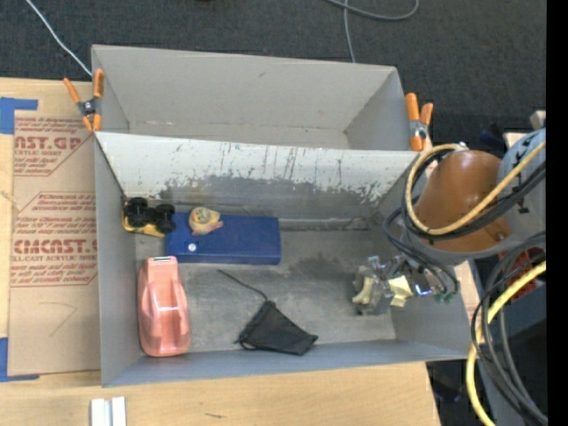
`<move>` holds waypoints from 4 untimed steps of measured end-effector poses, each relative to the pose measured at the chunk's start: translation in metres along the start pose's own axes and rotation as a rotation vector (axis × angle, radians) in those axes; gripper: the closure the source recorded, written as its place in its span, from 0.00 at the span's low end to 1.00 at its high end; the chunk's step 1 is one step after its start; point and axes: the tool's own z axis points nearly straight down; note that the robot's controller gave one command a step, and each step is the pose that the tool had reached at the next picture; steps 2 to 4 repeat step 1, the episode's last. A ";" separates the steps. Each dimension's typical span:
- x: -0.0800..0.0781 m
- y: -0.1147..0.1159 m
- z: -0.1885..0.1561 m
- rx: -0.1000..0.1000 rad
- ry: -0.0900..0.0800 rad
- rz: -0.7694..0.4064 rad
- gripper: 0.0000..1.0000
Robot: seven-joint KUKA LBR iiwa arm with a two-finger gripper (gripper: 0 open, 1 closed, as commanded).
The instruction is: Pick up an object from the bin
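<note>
Positioning for the grasp looks to be the step in hand: the hand (377, 289) sits low over the right end of the bin (248, 105), close to the floor and near the right wall, with the arm (461, 201) leaning in above it. Whether the hand is released or clenched I cannot tell. A small pale yellow bit (400, 287) shows just beside it, but I cannot tell whether that is a loose thing or a part of the robot, so no pick can be counted as made. The nearest plain candidate is the black pouch (277, 332), lying flat by the front wall, apart from the hand to its left. The blue box (235, 240) with a small tan piece (204, 220) on top, the black and yellow toy car (147, 216) and the pink tape dispenser (163, 307) lie well apart at the left end. The next move, as I judge it, calls for settling squarely on one thing and clearing the sloped right wall when lifting. The floor is flat, scuffed grey metal, with open room between the hand and the pouch.
</note>
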 end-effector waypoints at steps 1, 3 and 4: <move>-0.035 -0.004 -0.005 0.008 -0.001 0.022 1.00; -0.035 -0.004 -0.005 0.008 -0.001 0.022 1.00; -0.035 -0.004 -0.005 0.008 -0.001 0.022 1.00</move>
